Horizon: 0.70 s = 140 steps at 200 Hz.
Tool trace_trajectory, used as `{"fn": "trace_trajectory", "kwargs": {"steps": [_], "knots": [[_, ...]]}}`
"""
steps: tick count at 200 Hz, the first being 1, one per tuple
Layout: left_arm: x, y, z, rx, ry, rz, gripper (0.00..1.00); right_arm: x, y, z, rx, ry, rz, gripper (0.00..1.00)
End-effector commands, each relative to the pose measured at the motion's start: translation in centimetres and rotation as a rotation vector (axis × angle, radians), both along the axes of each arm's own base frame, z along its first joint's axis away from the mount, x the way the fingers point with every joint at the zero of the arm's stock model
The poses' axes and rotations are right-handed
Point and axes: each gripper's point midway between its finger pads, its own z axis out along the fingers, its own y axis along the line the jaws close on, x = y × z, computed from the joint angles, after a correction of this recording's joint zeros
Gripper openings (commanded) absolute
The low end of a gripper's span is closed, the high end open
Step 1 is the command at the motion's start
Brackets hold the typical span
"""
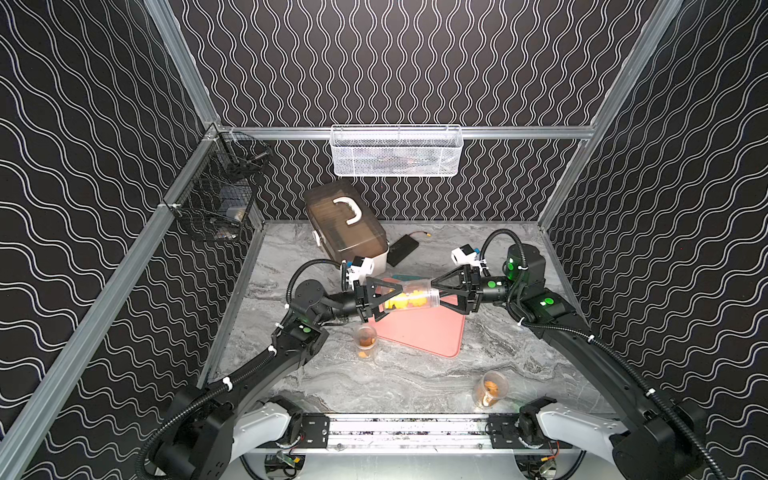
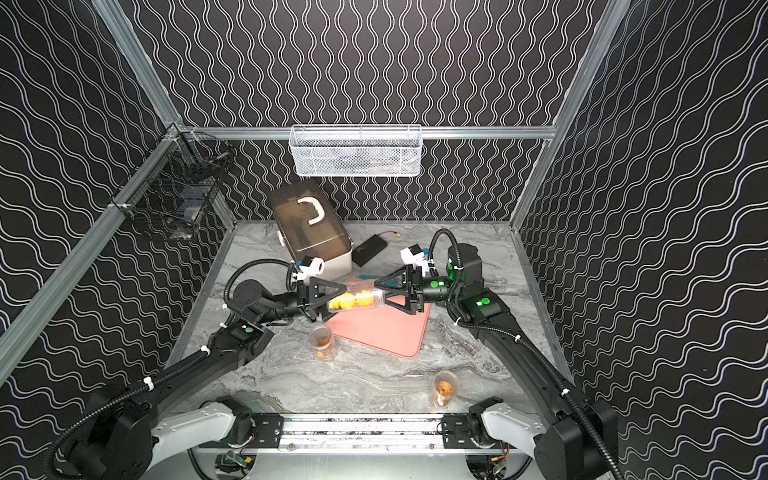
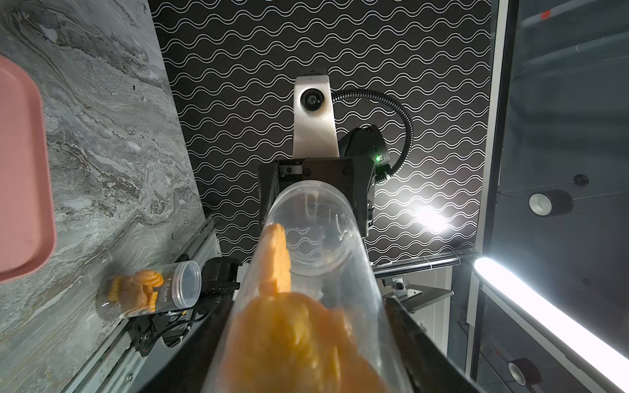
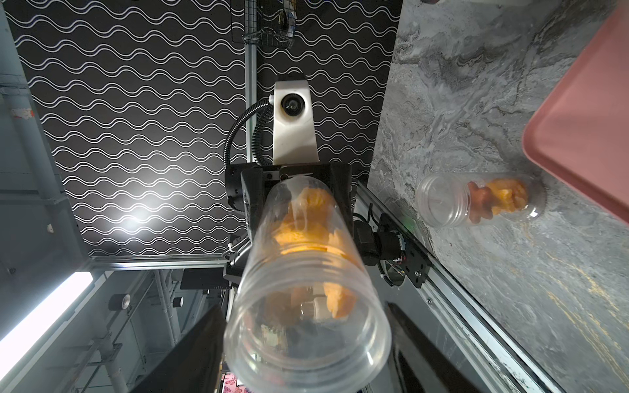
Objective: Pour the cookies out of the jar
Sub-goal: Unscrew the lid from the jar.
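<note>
Up in the air, the jar (image 1: pixel 419 292) lying sideways over the back edge of the pink tray (image 1: pixel 428 332), mid bench (image 1: pixel 415 382), left gripper (image 1: pixel 392 300) clamped on its base end, cookies (image 1: pixel 405 301) piled inside there, right gripper (image 1: pixel 436 294) flanking the mouth end, grip impossible to call

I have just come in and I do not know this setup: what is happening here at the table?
The left fingers are shut on the base end of a clear jar, held level near the pink tray. The right fingers flank its mouth end. The cookies are all inside, near the base; none shows on the tray.
</note>
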Motion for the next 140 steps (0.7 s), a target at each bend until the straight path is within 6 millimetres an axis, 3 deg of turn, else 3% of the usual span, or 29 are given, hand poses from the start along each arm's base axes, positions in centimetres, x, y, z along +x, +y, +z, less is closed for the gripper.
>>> {"fn": "trace_trajectory", "kwargs": {"steps": [1, 140], "knots": [[-0.61, 0.07, 0.95, -0.017, -0.040, -0.020, 0.58, 0.10, 0.08, 1.03, 0.020, -0.034, 0.001, 0.75], [-0.63, -0.04, 0.72, -0.001, -0.039, -0.026, 0.57, -0.02, 0.23, 0.56, 0.004, -0.029, 0.010, 0.71]]}}
